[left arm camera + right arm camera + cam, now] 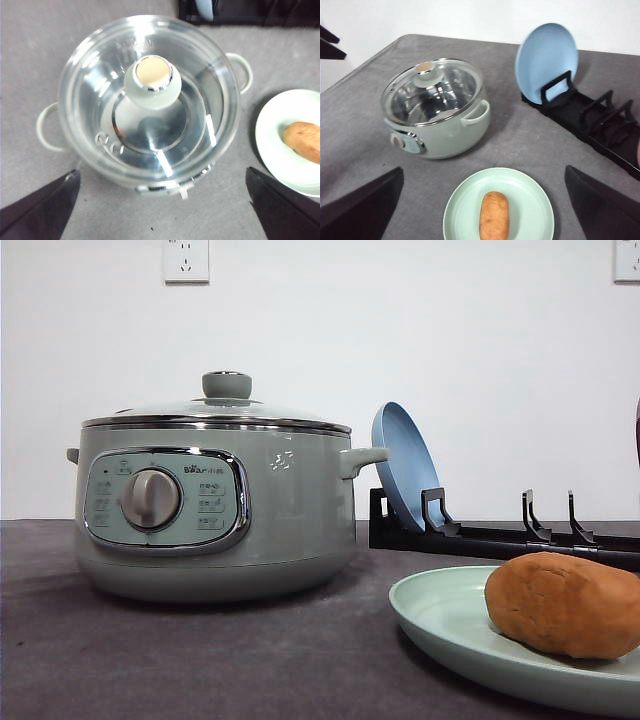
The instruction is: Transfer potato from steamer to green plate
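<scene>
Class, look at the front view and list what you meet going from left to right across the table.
steamer → blue plate standing in the black rack → green plate → potato

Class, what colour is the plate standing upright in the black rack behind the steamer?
The plate in the rack is light blue, unlike the mint-green plate holding the potato. It shows best in the right wrist view.

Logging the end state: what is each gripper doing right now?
Left gripper: open, fingers spread above the steamer, holding nothing.
Right gripper: open, holding nothing, above the potato.
</scene>
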